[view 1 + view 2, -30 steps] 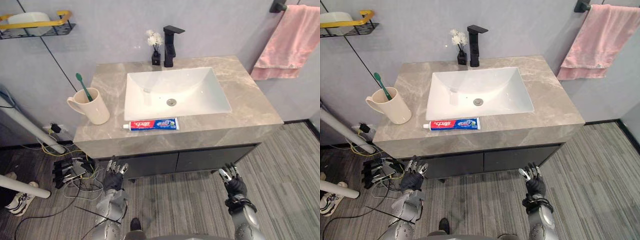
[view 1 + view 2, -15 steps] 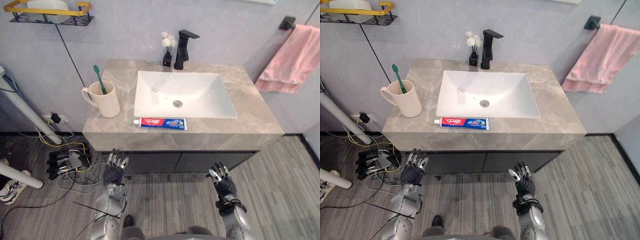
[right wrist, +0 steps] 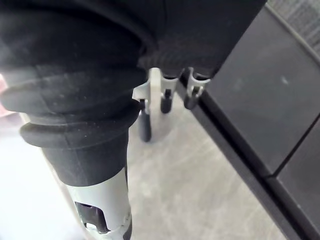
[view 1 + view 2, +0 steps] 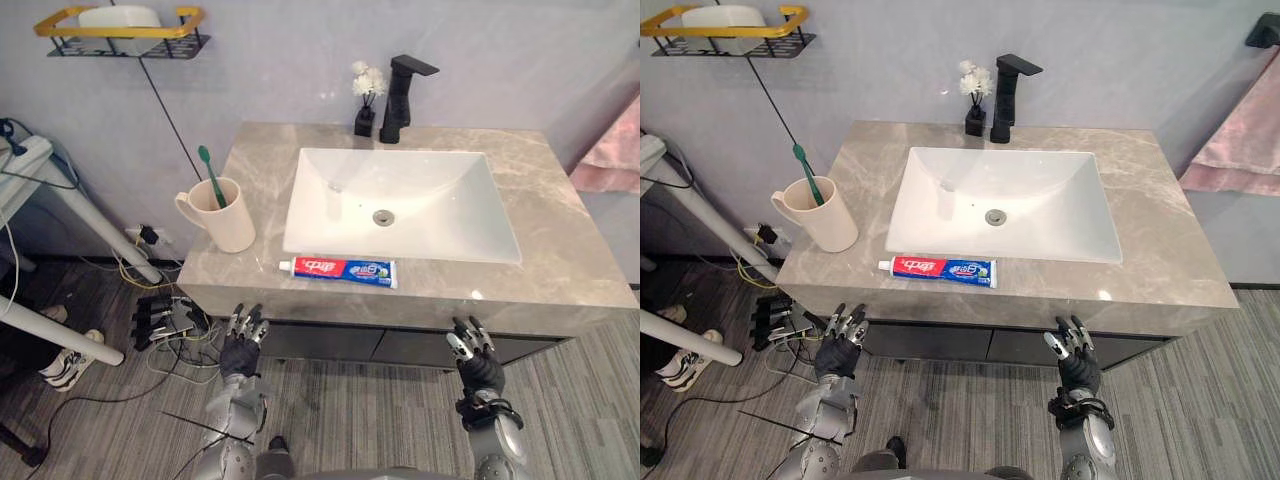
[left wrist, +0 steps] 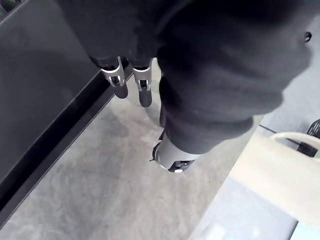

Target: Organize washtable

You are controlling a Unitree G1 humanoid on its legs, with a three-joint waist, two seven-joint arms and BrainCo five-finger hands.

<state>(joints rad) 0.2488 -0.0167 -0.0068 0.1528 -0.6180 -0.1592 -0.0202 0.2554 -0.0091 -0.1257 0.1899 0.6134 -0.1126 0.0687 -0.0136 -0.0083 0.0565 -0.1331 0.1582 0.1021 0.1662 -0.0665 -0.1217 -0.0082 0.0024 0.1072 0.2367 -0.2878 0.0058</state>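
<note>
Both robot hands hang low in front of the dark cupboard doors, under the front edge of the table (image 4: 560, 262). The left robot hand (image 4: 241, 349) and the right robot hand (image 4: 478, 366) each have their fingers straight and spread, holding nothing.

The toothpaste tube (image 4: 337, 269) lies flat on the table, between the sink (image 4: 400, 205) and the front edge, close to both. The cup (image 4: 229, 213) stands upright near the table's left front corner, with the toothbrush (image 4: 210, 174) leaning inside it.

I'd worry most about that tube. A robot hand coming up from below could catch it and knock it to the floor, and a push from the front could slide it into the sink. The cup is the other weak spot: it stands near the corner, so a nudge could tip it over, and the toothbrush leaning inside may get in the way of anything put in.

Counted: one toothpaste tube, one cup, one toothbrush, one sink, one black tap (image 4: 396, 86), one small vase (image 4: 365, 120) of white flowers, one pink towel (image 4: 612, 152), and one wall shelf (image 4: 120, 26) carrying one white dish (image 4: 118, 15).
</note>
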